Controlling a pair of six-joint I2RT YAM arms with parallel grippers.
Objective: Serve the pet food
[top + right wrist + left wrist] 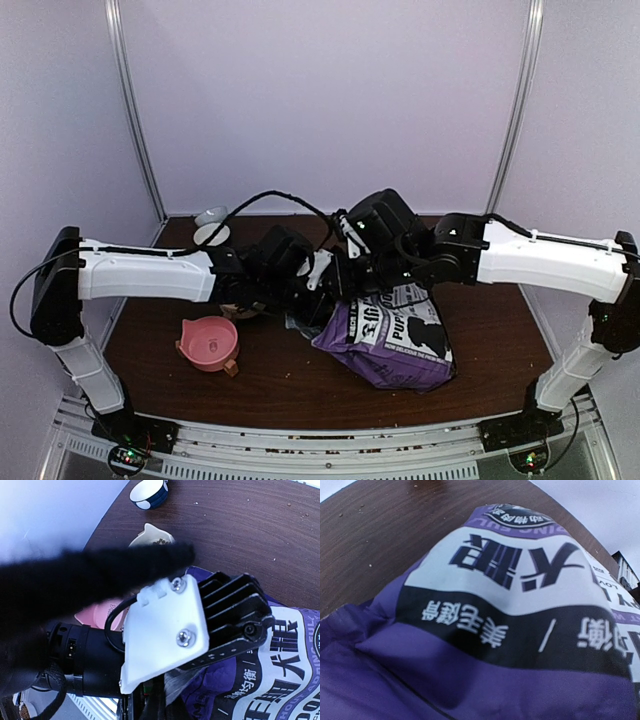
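Observation:
A purple-and-white printed bag point(395, 335) lies on its side right of the table's middle and fills the left wrist view point(510, 605). My left gripper point(318, 305) is at the bag's upper left corner. Its fingers are hidden under gathered fabric, and it looks shut on the bag's edge. My right gripper point(345, 280) hangs just above and behind that corner. In the right wrist view the left wrist housing point(165, 630) and a blurred black cable hide its fingers. A few dark pellets of pet food point(161, 541) show in a cream bowl point(147, 534) under the left arm.
A pink bowl point(210, 343) sits front left of the bag, also seen in the right wrist view point(92, 617). A white-and-blue bowl point(148, 492) stands at the back left near the wall point(212, 225). Crumbs dot the brown table point(300, 380).

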